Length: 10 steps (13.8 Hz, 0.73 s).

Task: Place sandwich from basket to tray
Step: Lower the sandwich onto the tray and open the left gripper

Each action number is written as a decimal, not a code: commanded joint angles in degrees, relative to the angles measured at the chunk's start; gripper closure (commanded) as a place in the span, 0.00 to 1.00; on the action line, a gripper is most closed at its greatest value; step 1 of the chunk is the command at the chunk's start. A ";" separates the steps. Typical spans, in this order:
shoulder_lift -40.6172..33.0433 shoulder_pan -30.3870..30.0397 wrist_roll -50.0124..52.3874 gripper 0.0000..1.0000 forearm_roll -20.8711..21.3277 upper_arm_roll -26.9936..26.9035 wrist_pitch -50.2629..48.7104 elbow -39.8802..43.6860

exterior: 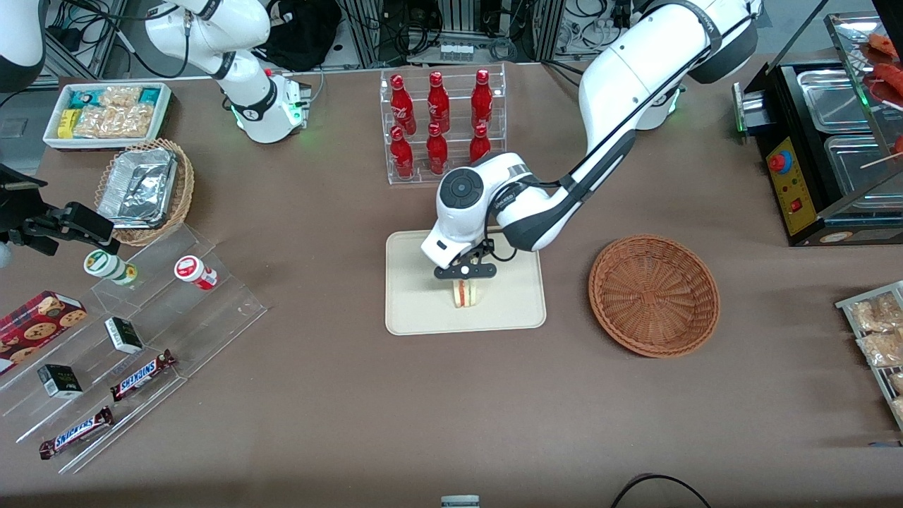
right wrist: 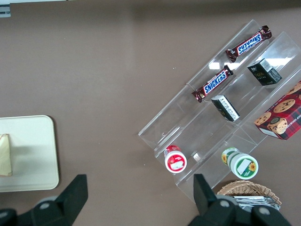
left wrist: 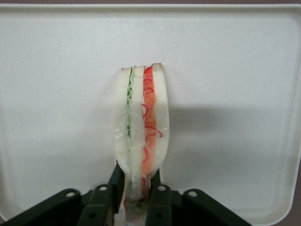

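The sandwich (exterior: pixel 465 293), a pale bread wedge with a red-orange and green filling stripe, stands on the cream tray (exterior: pixel 416 310) with its cut edge toward the front camera. My left gripper (exterior: pixel 465 281) is over the tray and shut on the sandwich's top. In the left wrist view the dark fingers (left wrist: pixel 117 181) pinch the sandwich (left wrist: pixel 141 122) from both sides, with the tray (left wrist: pixel 235 70) under it. The reddish-brown wicker basket (exterior: pixel 654 294) sits beside the tray toward the working arm's end, with nothing in it. A bit of the sandwich (right wrist: pixel 4 155) and the tray (right wrist: pixel 35 150) show in the right wrist view.
A clear rack of red bottles (exterior: pixel 441 123) stands farther from the front camera than the tray. A clear stepped shelf with Snickers bars (exterior: pixel 141 374) and small boxes lies toward the parked arm's end, with a foil-container basket (exterior: pixel 144 190) and a white snack bin (exterior: pixel 109 113). A black food warmer (exterior: pixel 825 141) stands at the working arm's end.
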<state>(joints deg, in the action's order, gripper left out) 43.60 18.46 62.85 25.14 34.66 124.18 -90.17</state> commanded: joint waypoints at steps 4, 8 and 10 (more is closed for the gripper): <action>-6.39 0.00 1.84 0.00 1.14 -1.27 -2.96 1.05; -16.41 -4.38 4.73 0.00 0.09 -1.27 -12.45 0.87; -20.55 -6.93 4.74 0.00 -0.44 -1.27 -17.20 0.96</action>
<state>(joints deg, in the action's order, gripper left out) 27.89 13.77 66.13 25.34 33.71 110.20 -87.29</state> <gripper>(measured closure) 0.000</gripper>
